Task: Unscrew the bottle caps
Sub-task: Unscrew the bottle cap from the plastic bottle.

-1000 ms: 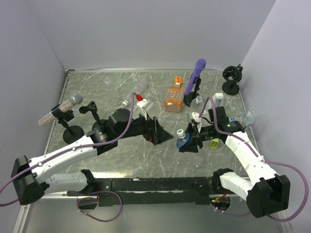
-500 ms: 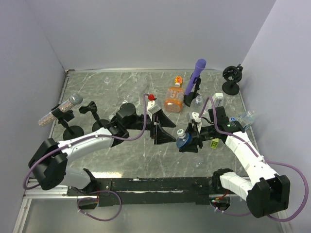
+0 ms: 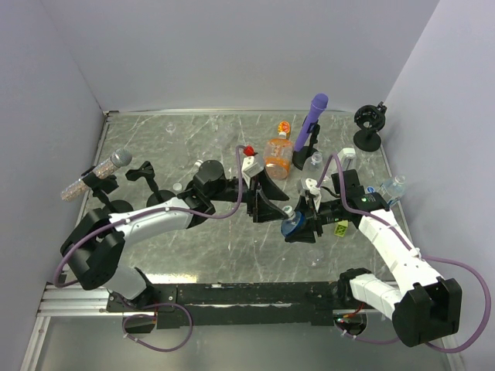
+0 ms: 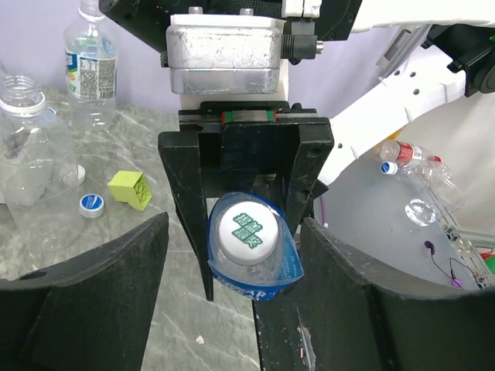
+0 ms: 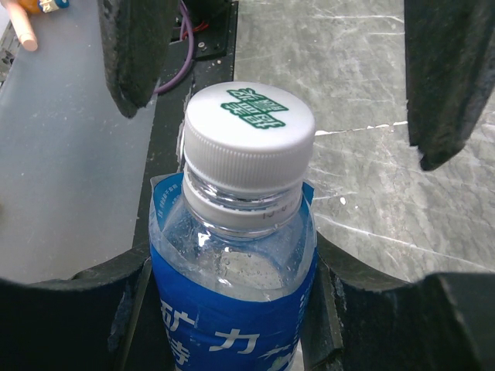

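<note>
My right gripper (image 5: 232, 272) is shut on the body of a clear bottle with a blue label (image 5: 232, 332), holding it upright over the table (image 3: 292, 226). Its white cap with green print (image 5: 249, 127) is on the neck. My left gripper (image 4: 234, 232) is open and straddles that cap (image 4: 247, 230) from the side, its fingers (image 5: 139, 46) level with the cap and apart from it on both sides. In the top view the left gripper (image 3: 275, 207) meets the bottle just left of the right gripper (image 3: 303, 220).
An orange squarish bottle (image 3: 276, 158) and a purple microphone-like stick (image 3: 312, 124) stand behind. A capless clear bottle (image 4: 27, 154), a labelled bottle (image 4: 89, 62), a yellow-green block (image 4: 130, 189) and a loose cap (image 4: 92, 205) sit nearby. Microphone stands (image 3: 108, 197) are at the left.
My left arm has swung right to the held bottle, and its jaws have narrowed to either side of the cap. The right arm and bottle have not moved.
</note>
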Available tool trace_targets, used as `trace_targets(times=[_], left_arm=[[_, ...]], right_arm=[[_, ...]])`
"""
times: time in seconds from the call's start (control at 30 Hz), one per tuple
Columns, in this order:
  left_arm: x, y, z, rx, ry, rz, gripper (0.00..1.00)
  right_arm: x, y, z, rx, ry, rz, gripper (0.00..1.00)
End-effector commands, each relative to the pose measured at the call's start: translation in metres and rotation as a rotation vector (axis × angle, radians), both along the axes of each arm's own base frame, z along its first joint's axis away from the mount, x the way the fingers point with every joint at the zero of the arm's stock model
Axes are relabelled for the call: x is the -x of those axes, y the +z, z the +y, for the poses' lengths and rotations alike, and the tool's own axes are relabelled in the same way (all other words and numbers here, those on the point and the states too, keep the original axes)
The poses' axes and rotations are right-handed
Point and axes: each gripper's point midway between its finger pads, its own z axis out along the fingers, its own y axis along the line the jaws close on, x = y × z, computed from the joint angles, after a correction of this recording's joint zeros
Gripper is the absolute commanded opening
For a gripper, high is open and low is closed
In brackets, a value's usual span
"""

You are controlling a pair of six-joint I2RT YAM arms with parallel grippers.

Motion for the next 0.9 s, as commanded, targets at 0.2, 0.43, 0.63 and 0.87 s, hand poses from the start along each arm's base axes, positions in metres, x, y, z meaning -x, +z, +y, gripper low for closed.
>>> trace_targets(times=[0.2,0.43,0.63,0.87], left_arm=[[0.008,0.019,-0.006,0.039,-0.047,-0.045,0.62],[0.009,0.016,-0.009,0.019,-0.061,-0.030,0.51],[0.012,0.023,-0.005,0.037,-0.054,-0.012,0.23],[0.003,0.034,0.003,-0.008,0.100,0.154,0.01]], right_arm=[[-0.005,0.018,0.004,-0.043,0.030,-0.096,0.13],[-0.005,0.017,0.004,-0.039,0.028,-0.094,0.14],[-0.005,0.017,0.004,-0.040,0.028,-0.095,0.13],[-0.005,0.017,0.004,-0.040,0.028,-0.097,0.13]])
